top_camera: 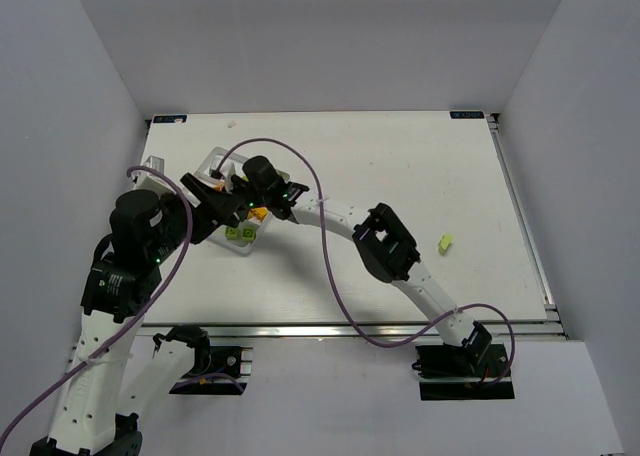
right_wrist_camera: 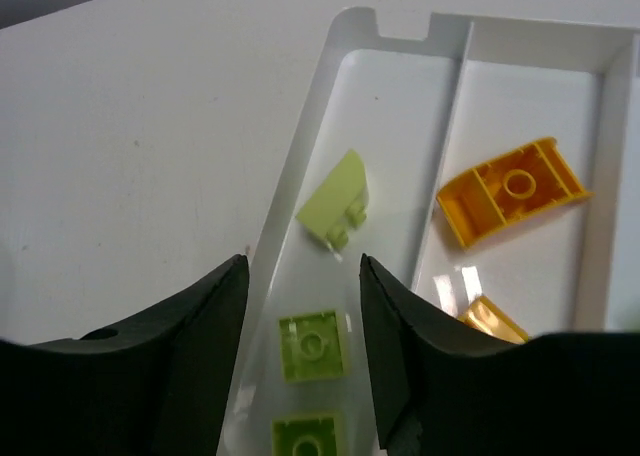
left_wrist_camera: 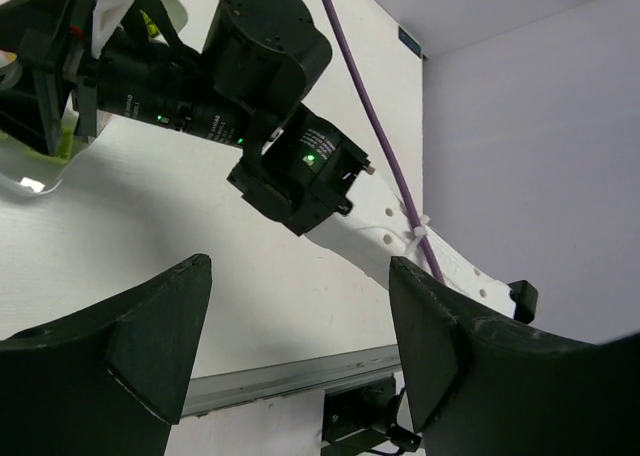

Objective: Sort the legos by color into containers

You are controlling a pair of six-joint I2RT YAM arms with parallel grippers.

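The clear container (right_wrist_camera: 300, 156) has a divider, seen close in the right wrist view. Its left compartment holds a curved lime lego (right_wrist_camera: 335, 211) and two square lime legos (right_wrist_camera: 313, 346). The right compartment holds an orange lego (right_wrist_camera: 512, 188) and a second orange one (right_wrist_camera: 490, 321). My right gripper (right_wrist_camera: 303, 266) hangs open over the lime compartment, holding nothing. From above, the container (top_camera: 212, 159) lies at the table's back left, with lime legos (top_camera: 238, 233) and an orange one (top_camera: 258, 214) showing. My left gripper (left_wrist_camera: 300, 266) is open and empty beside it. One lime lego (top_camera: 445, 243) lies alone on the right.
The right arm's wrist (left_wrist_camera: 280, 106) fills the space just in front of my left gripper; both arms crowd over the container. A purple cable (top_camera: 325, 246) loops across the table. A metal rail (top_camera: 350, 329) runs along the near edge. The left wrist's pale camera mount sits at the far left.
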